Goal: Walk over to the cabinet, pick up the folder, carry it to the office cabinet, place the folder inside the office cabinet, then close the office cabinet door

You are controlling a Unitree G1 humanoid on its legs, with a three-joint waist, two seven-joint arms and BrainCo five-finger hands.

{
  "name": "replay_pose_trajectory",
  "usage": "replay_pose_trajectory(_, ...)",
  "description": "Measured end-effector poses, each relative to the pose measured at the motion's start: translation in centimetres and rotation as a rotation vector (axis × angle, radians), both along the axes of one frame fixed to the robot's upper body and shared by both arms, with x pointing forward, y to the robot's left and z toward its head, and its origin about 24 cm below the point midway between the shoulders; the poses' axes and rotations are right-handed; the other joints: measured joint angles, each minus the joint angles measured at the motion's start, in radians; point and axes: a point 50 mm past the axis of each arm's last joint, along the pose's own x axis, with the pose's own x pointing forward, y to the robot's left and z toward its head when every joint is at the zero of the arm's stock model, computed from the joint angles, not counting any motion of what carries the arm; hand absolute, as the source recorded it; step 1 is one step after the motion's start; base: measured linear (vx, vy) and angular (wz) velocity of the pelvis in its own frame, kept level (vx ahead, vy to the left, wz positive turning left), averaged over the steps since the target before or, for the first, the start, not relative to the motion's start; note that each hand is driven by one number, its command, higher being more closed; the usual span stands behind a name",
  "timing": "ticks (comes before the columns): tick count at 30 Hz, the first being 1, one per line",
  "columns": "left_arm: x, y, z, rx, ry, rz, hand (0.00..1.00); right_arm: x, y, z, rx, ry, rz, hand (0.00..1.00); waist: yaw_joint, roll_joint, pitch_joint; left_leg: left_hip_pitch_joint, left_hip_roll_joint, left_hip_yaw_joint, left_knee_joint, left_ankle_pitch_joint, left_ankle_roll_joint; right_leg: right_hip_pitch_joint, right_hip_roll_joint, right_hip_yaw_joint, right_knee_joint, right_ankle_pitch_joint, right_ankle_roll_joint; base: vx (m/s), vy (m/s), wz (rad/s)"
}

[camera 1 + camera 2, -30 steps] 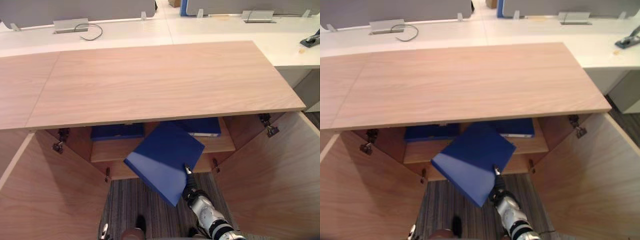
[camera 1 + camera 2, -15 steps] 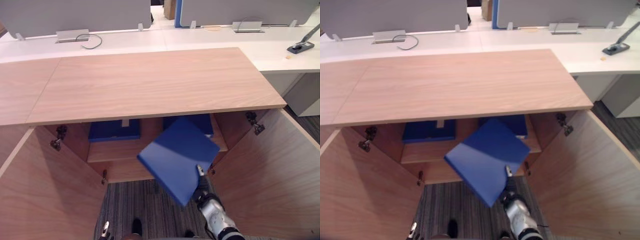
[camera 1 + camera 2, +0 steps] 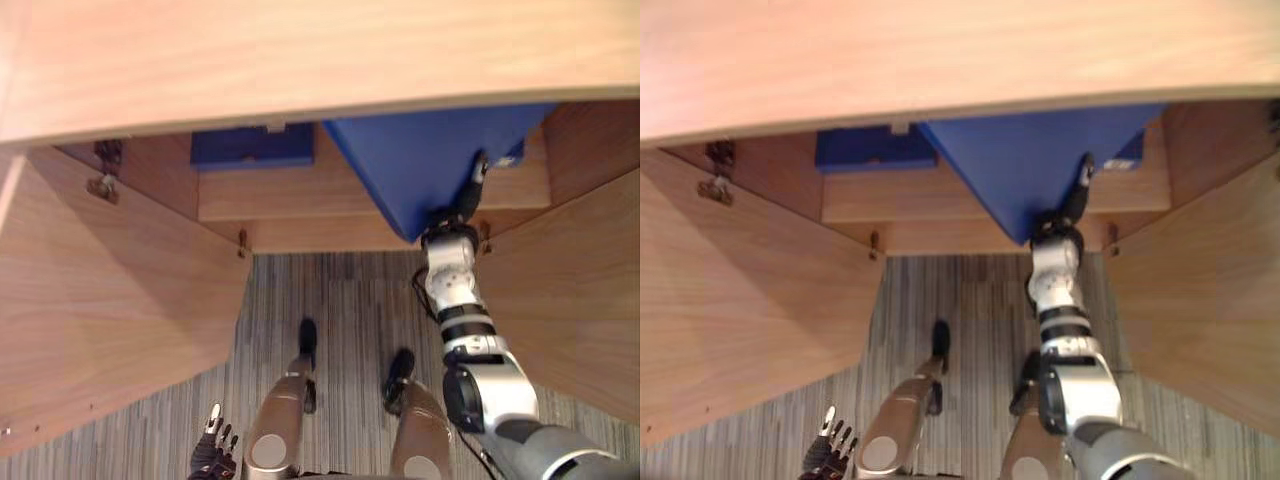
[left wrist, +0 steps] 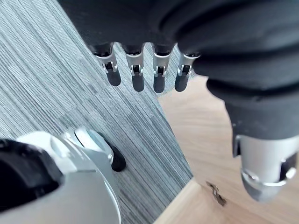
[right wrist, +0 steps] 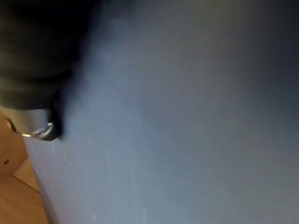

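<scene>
Two light wood-grain doors stand swung open on the low office cabinet (image 3: 300,50), the left-hand door (image 3: 110,290) at nine o'clock. At seven o'clock the left hand (image 3: 213,455) hangs idle over the grey striped carpet (image 3: 340,300), fingers (image 4: 135,77) straight and holding nothing. At eleven o'clock a second dark blue folder (image 3: 250,148) lies on the inner wooden shelf (image 3: 290,190). At one o'clock the large blue flat folder (image 3: 425,160) reaches in over that shelf, its near corner off the edge and pinched by the right hand (image 3: 458,212), thumb on the top face, other fingers hidden beneath. It looks light and stiff but smooth-faced, so it may pivot in a corner hold; a grip further along the edge would seem steadier. The right-hand door (image 3: 570,290) stands at three o'clock.
</scene>
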Motion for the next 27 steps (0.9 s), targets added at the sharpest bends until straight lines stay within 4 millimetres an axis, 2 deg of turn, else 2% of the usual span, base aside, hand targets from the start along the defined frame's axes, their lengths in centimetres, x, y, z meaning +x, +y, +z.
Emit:
replay_pose_trajectory(2, 0.3, -0.4, 0.0, -0.006, -0.001, -0.001, 0.00, 0.6, -2.1, 4.5, 0.281, -0.073, -0.099, 1.00, 0.021, 0.019, 0.022, -0.061, -0.003, -0.008, 0.034, 0.000, -0.001, -0.059, -0.018, -0.007, 0.054, -0.018, -0.007, -0.07, -0.085, 0.28)
replay_pose_trajectory(3, 0.4, -0.5, 0.0, -0.006, 0.002, 0.001, 0.00, 0.5, -3.1, 6.0, 0.344, -0.110, -0.137, 1.00, 0.029, 0.027, 0.031, -0.086, -0.006, -0.012, 0.046, 0.000, -0.001, -0.081, -0.025, -0.012, 0.073, -0.025, -0.009, -0.05, -0.073, 0.26)
replay_pose_trajectory(4, 0.4, -0.4, 0.0, -0.005, 0.005, 0.004, 0.00, 0.6, -3.7, 6.9, 0.362, -0.125, -0.157, 1.00, 0.031, 0.027, 0.034, -0.104, -0.010, -0.014, 0.056, 0.000, -0.001, -0.099, -0.033, -0.014, 0.090, -0.032, -0.011, -0.05, -0.071, 0.37)
replay_pose_trajectory(5, 0.7, -0.5, -0.1, -0.002, 0.012, 0.005, 0.00, 0.6, -4.6, 9.4, 0.422, -0.168, -0.170, 1.00, 0.032, 0.034, 0.044, -0.165, -0.021, -0.029, 0.102, 0.000, 0.004, -0.151, -0.057, -0.021, 0.146, -0.043, -0.017, -0.04, -0.057, 0.34)
replay_pose_trajectory(7, 1.5, -0.9, 0.0, -0.007, 0.008, 0.014, 0.00, 0.4, -5.1, 12.2, 0.475, -0.212, -0.167, 1.00, 0.032, 0.047, 0.054, -0.238, -0.030, -0.042, 0.178, -0.024, 0.004, -0.200, -0.079, -0.028, 0.198, -0.058, -0.022, -0.04, -0.051, 0.31)
replay_pose_trajectory(8, 1.8, -1.1, 0.1, -0.008, 0.002, 0.011, 0.00, 0.4, -5.3, 12.8, 0.485, -0.220, -0.166, 1.00, 0.031, 0.051, 0.062, -0.254, -0.034, -0.045, 0.208, -0.036, 0.003, -0.209, -0.087, -0.028, 0.219, -0.065, -0.022, -0.05, -0.038, 0.23)
replay_pose_trajectory(11, 2.7, -1.0, 0.3, 0.000, -0.013, 0.022, 0.00, 0.4, -5.2, 14.5, 0.459, -0.219, -0.166, 1.00, 0.038, 0.058, 0.067, -0.398, -0.043, -0.064, 0.492, -0.168, 0.012, -0.293, -0.135, -0.015, 0.412, -0.143, -0.014, -0.11, -0.048, 0.20)
replay_pose_trajectory(13, 3.5, -1.0, 0.4, 0.000, -0.010, 0.034, 0.00, -0.1, -5.5, 16.7, 0.444, -0.272, -0.155, 1.00, 0.040, 0.060, 0.068, -0.533, -0.071, -0.079, 0.710, -0.258, 0.010, -0.393, -0.189, 0.024, 0.592, -0.247, -0.005, -0.15, -0.057, 0.36)
replay_pose_trajectory(15, 4.2, -1.4, 0.4, -0.008, -0.009, 0.025, 0.00, -0.5, -5.6, 18.2, 0.475, -0.312, -0.141, 1.00, 0.042, 0.064, 0.073, -0.606, -0.086, -0.088, 0.804, -0.290, 0.003, -0.455, -0.216, 0.042, 0.688, -0.286, 0.002, -0.14, -0.028, 0.30)
replay_pose_trajectory(18, 4.5, -1.5, 0.4, 0.007, 0.001, 0.006, 0.00, -0.3, -5.9, 17.8, 0.508, -0.288, -0.151, 1.00, 0.058, 0.064, 0.076, -0.649, -0.096, -0.091, 0.850, -0.298, 0.002, -0.499, -0.233, 0.057, 0.743, -0.312, 0.007, -0.07, 0.001, 0.13)
replay_pose_trajectory(21, 4.4, -1.5, 0.3, 0.011, 0.009, 0.008, 0.00, -0.2, -6.3, 17.7, 0.481, -0.266, -0.173, 1.00, 0.067, 0.064, 0.076, -0.655, -0.097, -0.093, 0.842, -0.293, -0.003, -0.509, -0.234, 0.057, 0.749, -0.313, 0.008, -0.01, -0.005, 0.05)
replay_pose_trajectory(23, 4.4, -1.4, 0.3, 0.014, 0.014, 0.011, 0.00, -0.1, -6.3, 18.6, 0.452, -0.244, -0.169, 1.00, 0.065, 0.064, 0.076, -0.654, -0.099, -0.098, 0.822, -0.278, -0.012, -0.510, -0.234, 0.050, 0.741, -0.313, 0.007, 0.02, -0.032, 0.07)
replay_pose_trajectory(27, 4.5, -1.4, 0.3, 0.017, 0.016, 0.014, 0.00, -0.2, -6.5, 19.6, 0.366, -0.227, -0.174, 1.00, 0.063, 0.064, 0.076, -0.655, -0.104, -0.109, 0.800, -0.259, -0.006, -0.510, -0.234, 0.040, 0.737, -0.309, -0.005, 0.07, -0.048, 0.11)
